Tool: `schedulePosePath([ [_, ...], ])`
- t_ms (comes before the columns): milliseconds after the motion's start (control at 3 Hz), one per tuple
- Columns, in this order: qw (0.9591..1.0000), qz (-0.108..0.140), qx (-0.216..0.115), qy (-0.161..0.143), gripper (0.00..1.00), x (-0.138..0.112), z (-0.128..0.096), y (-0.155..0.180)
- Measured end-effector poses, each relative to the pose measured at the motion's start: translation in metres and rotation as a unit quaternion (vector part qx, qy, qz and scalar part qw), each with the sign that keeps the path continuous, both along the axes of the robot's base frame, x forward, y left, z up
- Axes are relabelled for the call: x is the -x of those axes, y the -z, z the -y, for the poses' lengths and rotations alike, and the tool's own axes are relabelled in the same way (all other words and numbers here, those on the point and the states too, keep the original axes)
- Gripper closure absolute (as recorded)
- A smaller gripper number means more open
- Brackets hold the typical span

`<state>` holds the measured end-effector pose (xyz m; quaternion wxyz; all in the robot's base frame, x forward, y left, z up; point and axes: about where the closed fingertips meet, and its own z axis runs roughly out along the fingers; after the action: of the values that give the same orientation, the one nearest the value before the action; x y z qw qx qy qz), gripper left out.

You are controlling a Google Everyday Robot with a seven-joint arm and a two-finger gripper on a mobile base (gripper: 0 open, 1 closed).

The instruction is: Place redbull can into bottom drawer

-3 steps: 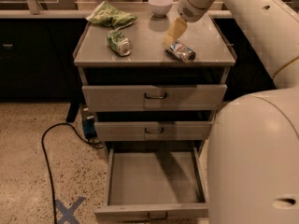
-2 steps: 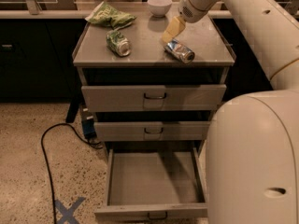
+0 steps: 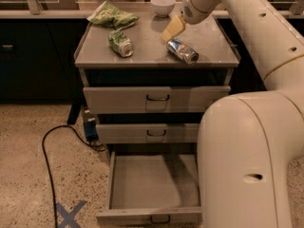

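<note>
1. Three drawers face you. Nearest the camera, the bottom drawer [image 3: 152, 184] stands pulled out, and the grey floor you can see is bare. The robot's cream body [image 3: 247, 165] hides its right side.
2. Above it, the middle drawer [image 3: 147, 133] and the top drawer [image 3: 156, 99] are pushed in, so their contents are hidden.
3. On the cabinet top [image 3: 152, 56], the redbull can [image 3: 182, 51] lies on its side toward the right. It is well apart from the green can [image 3: 120, 43], which is tipped over on the left.
4. Your gripper [image 3: 172, 29] hangs just above and behind the redbull can, apparently carrying nothing. Whether it is spread or closed, I cannot tell.
5. This looks like the reach for the pick. Come down across the can's round body rather than along it, centre it, and close gently, because a lying can will likely roll if nudged.
6. Farthest back are a crumpled green bag [image 3: 113, 17] and a white bowl [image 3: 162, 5]. What the bowl holds can't be made out.
</note>
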<state>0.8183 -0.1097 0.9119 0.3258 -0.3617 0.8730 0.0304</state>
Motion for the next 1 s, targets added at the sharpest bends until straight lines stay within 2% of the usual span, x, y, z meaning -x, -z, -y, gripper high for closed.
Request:
schedulePosePath([
  [667, 0.9974, -0.066, 0.015, 0.027, 0.00, 0.001, 0.001, 0.026],
  [1000, 0.9959, -0.084, 0.012, 0.032, 0.00, -0.001, 0.005, 0.040],
])
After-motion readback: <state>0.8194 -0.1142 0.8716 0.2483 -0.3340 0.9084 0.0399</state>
